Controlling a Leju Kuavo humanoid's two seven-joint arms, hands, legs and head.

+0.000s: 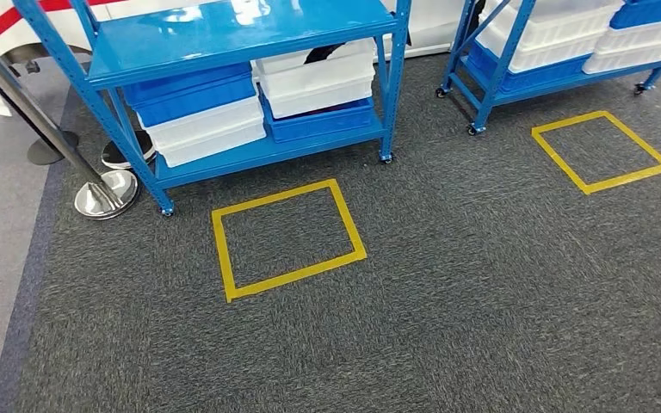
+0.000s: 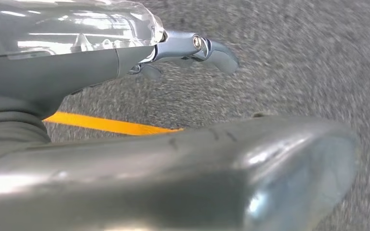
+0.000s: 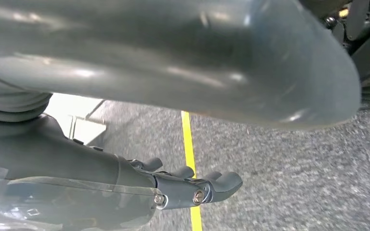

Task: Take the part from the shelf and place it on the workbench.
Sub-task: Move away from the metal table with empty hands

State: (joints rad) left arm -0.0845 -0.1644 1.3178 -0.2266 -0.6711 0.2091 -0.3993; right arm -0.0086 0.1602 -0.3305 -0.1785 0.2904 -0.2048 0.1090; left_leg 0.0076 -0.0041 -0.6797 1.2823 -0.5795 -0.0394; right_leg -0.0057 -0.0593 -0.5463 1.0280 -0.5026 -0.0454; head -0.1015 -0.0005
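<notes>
Head view, blue shelf [image 1: 250, 34], white bins [image 1: 317, 77], blue bins [image 1: 191, 93], contents hidden

Looking down on dark grey carpet [image 1: 482, 301]. Blue metal shelf [image 1: 224, 34] on castors at upper left, glossy top level bare. Lower level: stacked blue and white bins [image 1: 198, 116] at left, white bins over a blue one [image 1: 318, 90] at right. Yellow tape square [image 1: 286, 238] on the carpet just in front. Second blue shelf [image 1: 516, 60] at upper right with white and blue bins, another yellow tape square [image 1: 601, 151] before it. Chrome stanchion [image 1: 103, 191] with round base left of the first shelf. Dark round stanchion bases beside it.
</notes>
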